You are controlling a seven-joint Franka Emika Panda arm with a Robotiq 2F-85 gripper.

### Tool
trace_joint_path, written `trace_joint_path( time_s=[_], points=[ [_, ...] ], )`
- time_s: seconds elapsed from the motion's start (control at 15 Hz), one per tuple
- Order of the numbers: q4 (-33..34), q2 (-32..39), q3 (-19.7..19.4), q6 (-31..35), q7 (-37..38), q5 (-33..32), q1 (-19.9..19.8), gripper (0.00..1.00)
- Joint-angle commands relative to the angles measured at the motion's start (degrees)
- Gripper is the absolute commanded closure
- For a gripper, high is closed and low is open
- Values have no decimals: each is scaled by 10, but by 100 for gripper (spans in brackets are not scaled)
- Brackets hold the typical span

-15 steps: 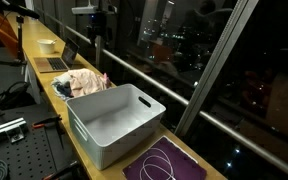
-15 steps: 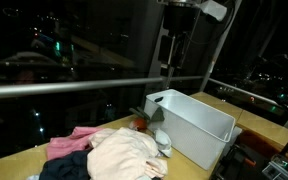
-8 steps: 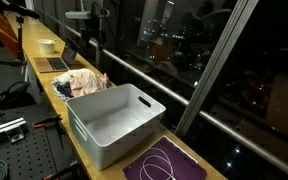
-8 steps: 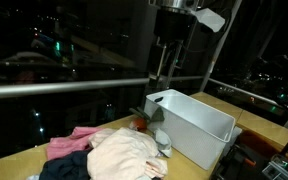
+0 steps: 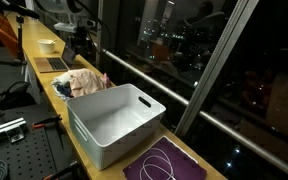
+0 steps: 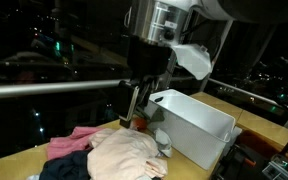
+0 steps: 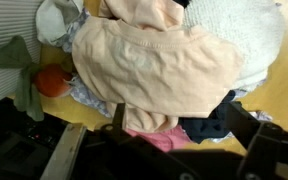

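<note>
While its jaws stand wide apart, the tool (image 6: 136, 108) hangs just above a heap of clothes (image 6: 124, 155).
Topped by a peach garment (image 7: 149, 65), the heap lies on the worktop (image 6: 14, 160), just beside a white bin (image 6: 199, 125); what looks like a small orange ball (image 7: 51, 81) sits at the heap's edge.

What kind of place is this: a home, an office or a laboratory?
Probably a laboratory or office, seen at night. A long wooden counter runs along tall windows with city lights outside. A perforated metal bench stands beside it, and a laptop lies on the counter.
</note>
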Motion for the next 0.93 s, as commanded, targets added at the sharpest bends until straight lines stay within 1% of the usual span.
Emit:
trace_joint_path(
  time_s=[0.0,0.13,0.53,0.73,0.8,0.87],
  points=[
    [-2,29,-16,33,8,-18,10,0],
    [3,53,-24,50,7,-27,14,0],
    [24,149,-41,123,3,-25,26,0],
    [29,187,-50,139,-15,-15,26,0],
    [30,194,-52,143,-20,-13,26,25],
    [30,197,-53,144,-25,-13,25,26]
  ],
)
